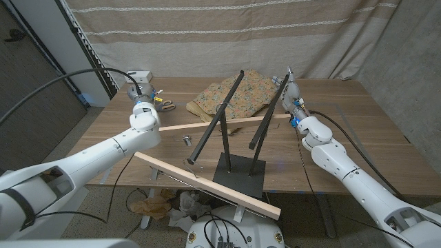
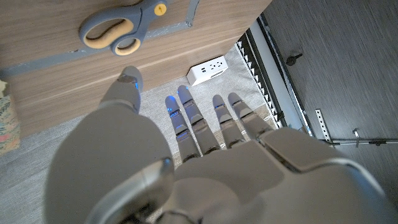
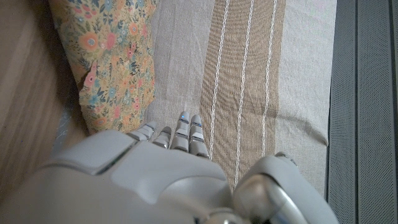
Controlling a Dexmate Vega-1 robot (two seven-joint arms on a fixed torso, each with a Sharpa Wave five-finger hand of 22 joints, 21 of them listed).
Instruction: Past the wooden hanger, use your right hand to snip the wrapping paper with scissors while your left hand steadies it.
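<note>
Head view shows the floral wrapping paper lying at the far middle of the bench, beyond a black stand, between both hands. Scissors lie just beside the left hand, whose fingers are spread, grasping nothing. Right hand hovers near the paper's right edge, its fingers holding nothing.

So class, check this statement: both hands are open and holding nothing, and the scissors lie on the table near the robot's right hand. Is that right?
One detail is wrong. The scissors lie near the left hand, not the right hand. The head view shows them on the table beside it, and the left wrist view shows them just beyond its fingers. Both hands are open and holding nothing.
</note>
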